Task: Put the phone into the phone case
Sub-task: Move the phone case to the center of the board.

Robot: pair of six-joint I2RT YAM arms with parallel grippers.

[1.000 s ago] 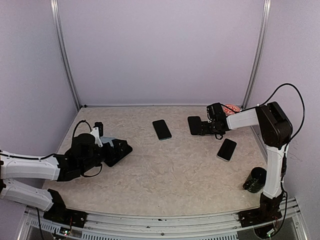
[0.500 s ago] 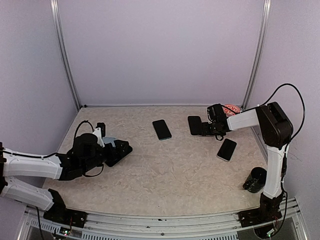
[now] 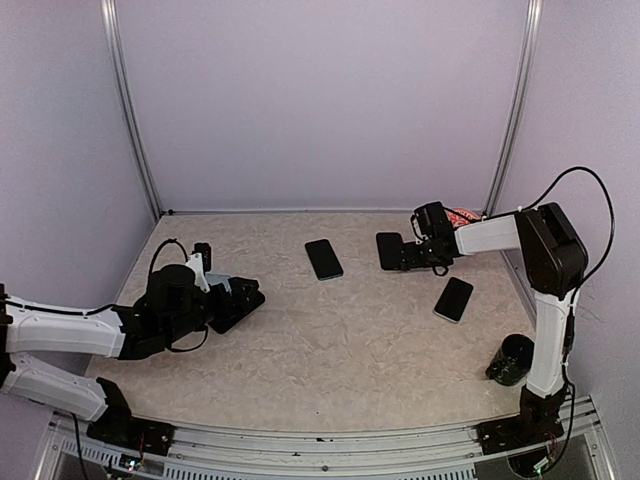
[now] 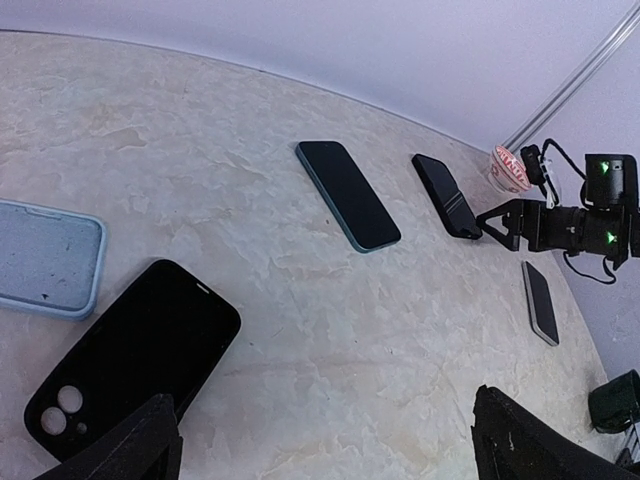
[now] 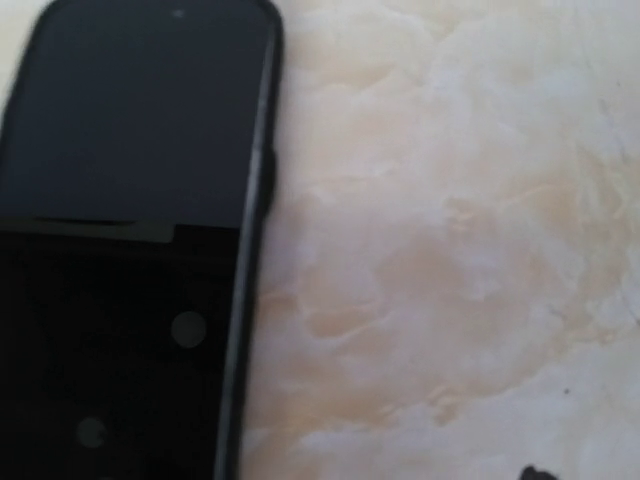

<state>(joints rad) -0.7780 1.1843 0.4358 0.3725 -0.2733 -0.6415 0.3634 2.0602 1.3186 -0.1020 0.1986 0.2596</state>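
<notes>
A black phone case [image 4: 135, 350] with camera holes lies face up just ahead of my left gripper [image 4: 330, 452], which is open and empty high over the table. A light blue case [image 4: 45, 260] lies beside it. A black phone [image 3: 390, 250] lies at the back right and fills the left of the right wrist view [image 5: 130, 130]. My right gripper [image 3: 408, 254] is open at that phone's near end, with one dark finger over the phone. A teal-edged phone [image 3: 323, 258] lies mid-table. A third phone [image 3: 453, 298] lies at the right.
A black cup [image 3: 514, 360] stands at the front right by the right arm's base. A red and white cup [image 3: 460, 215] stands in the back right corner. Purple walls close in the table on three sides.
My right gripper has shifted slightly at the black phone's end. The phones, the cases and my left arm have hardly moved.
</notes>
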